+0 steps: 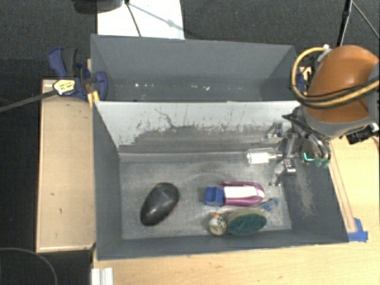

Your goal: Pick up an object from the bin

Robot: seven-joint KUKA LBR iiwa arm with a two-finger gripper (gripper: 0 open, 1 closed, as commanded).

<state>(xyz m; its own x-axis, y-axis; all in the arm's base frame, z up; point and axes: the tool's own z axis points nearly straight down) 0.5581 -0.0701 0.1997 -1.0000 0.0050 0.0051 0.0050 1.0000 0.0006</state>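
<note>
Nearest the cam, just in front of the purple-and-white pack (242, 193), lie a dark green oval pad (247, 223) and a small round pale bit (217, 224), close together. A blue piece (211, 195) butts the pack's view-left end, and a black oval lump (159, 203) sits well off on that same side. The gripper (285, 162) hangs behind and view-right of the pack, apart from it. Jaw state: can't tell; nothing seen held. Best bet imo: centre over the pack, close across its narrow width, and keep off the bin wall (196, 120) behind. No readable labels or brands.
</note>
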